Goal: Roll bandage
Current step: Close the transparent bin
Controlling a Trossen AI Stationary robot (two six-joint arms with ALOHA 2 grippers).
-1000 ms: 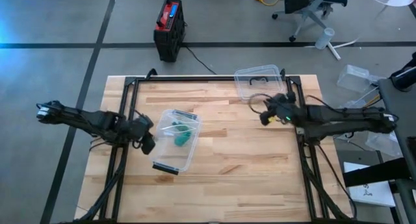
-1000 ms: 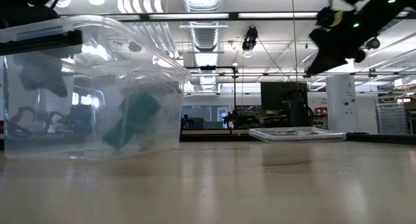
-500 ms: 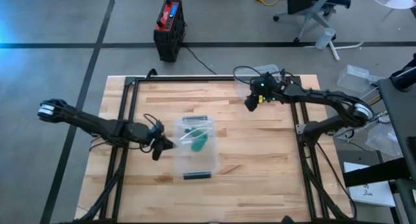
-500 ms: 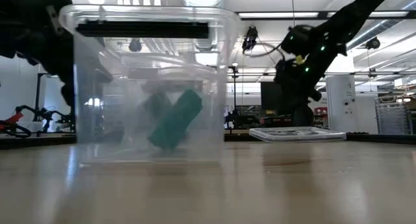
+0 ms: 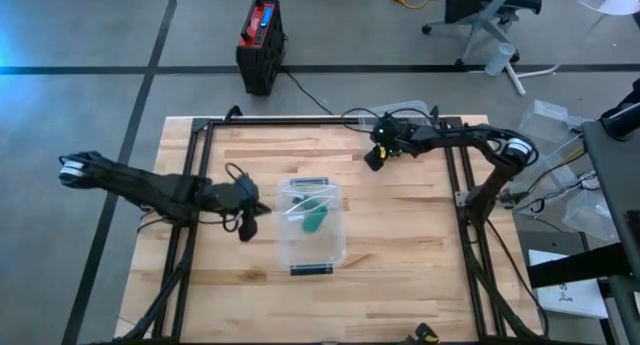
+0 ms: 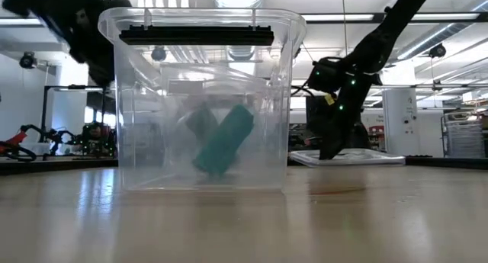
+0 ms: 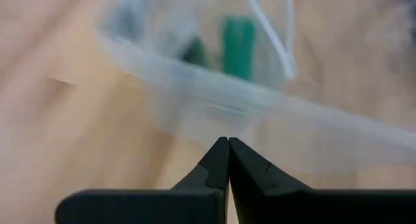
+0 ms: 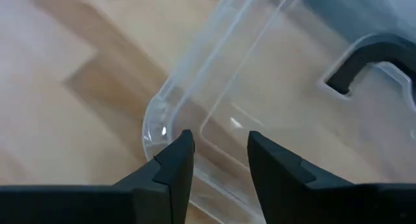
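Note:
A clear plastic box (image 5: 283, 240) stands on the wooden table, with a green bandage roll (image 5: 315, 222) leaning inside it (image 6: 223, 139). My left gripper (image 5: 258, 209) is shut, its tips near the box's left wall (image 7: 214, 100). The box's clear lid (image 8: 260, 87) lies flat at the table's far right (image 6: 351, 158). My right gripper (image 5: 370, 160) points steeply down over the lid's corner (image 8: 155, 128), open, with nothing between the fingers (image 8: 220, 149). My left gripper's shut fingertips (image 7: 229, 146) come slanting down from the table's left high beside the box's left wall (image 7: 195, 110). They do not touch it. My right gripper's open fingers (image 8: 175, 156) stand above the lid's corner. I cannot tell whether they touch it.
Black frame rails run along the table's left (image 5: 190, 185), far (image 5: 300, 120) and right (image 5: 462, 185) sides. A red and black case (image 5: 262, 40) sits on the floor beyond the far edge. Bare wood lies in front of the box (image 5: 380, 275).
The box has slid along the table toward its right edge and turned from slanted to square with the table. My left gripper has followed it rightward, staying shut. My right gripper has swung toward the far edge and the left, and dropped over the lid.

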